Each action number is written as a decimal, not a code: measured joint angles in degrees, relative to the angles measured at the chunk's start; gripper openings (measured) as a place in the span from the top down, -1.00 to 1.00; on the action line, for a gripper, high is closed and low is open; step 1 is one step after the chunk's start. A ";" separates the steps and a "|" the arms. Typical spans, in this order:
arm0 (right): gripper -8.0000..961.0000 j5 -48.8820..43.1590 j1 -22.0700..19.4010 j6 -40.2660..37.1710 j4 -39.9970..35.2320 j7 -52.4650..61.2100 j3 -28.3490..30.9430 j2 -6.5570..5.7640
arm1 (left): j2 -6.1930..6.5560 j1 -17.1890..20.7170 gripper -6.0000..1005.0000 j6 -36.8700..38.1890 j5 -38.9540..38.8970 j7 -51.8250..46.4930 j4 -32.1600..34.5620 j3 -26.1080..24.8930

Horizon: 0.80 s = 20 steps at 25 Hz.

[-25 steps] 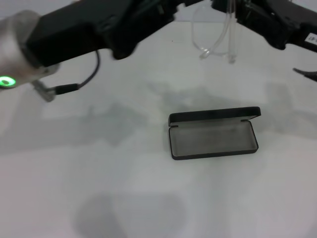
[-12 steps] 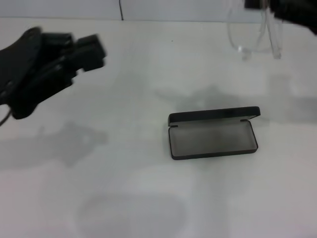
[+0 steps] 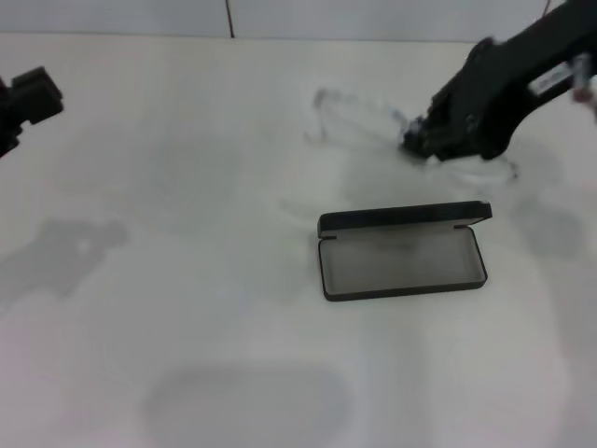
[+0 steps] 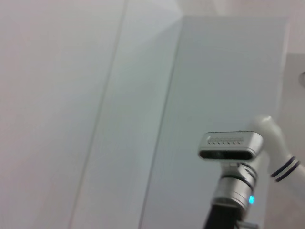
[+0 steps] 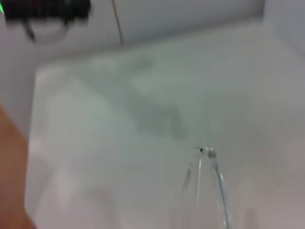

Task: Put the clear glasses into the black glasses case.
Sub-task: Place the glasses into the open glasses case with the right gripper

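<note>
Glasses (image 3: 359,121) — clear, faint — gripped by right tool (image 3: 420,140) beyond open case (image 3: 401,252).

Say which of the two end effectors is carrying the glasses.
The right end effector, behind the open black glasses case, holds the clear glasses. The left end effector is off at the table's left edge, carrying nothing.

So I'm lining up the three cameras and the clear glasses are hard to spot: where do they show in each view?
Head view: the clear glasses sit upper right of centre, at the right gripper, just behind the open black glasses case.
Left wrist view: not in it.
Right wrist view: only thin clear frame parts, low and right of centre.
Shared landmark: the white table, also in the right wrist view.
</note>
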 joint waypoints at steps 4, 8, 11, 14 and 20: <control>0.75 -8.41 4.02 -1.40 0.33 2.94 -6.00 1.63 | -0.06 0.26 0.82 -0.03 1.50 0.36 -0.73 -1.52; 0.75 -13.05 6.91 -0.96 0.21 5.72 -16.43 1.77 | 0.05 0.14 0.82 -0.19 2.02 2.29 -3.13 -2.02; 0.75 -14.70 6.55 0.45 -0.92 5.56 -21.64 1.89 | 0.07 -0.27 0.82 -0.21 2.43 3.13 -4.80 -2.99; 0.75 -15.09 5.17 2.28 -2.22 5.32 -25.66 1.92 | -0.02 -0.40 0.82 -0.22 2.69 3.44 -5.33 -3.20; 0.75 -16.87 0.97 5.08 -6.22 5.66 -31.16 2.03 | -0.14 -0.63 0.82 -0.37 2.82 3.25 -5.41 -3.26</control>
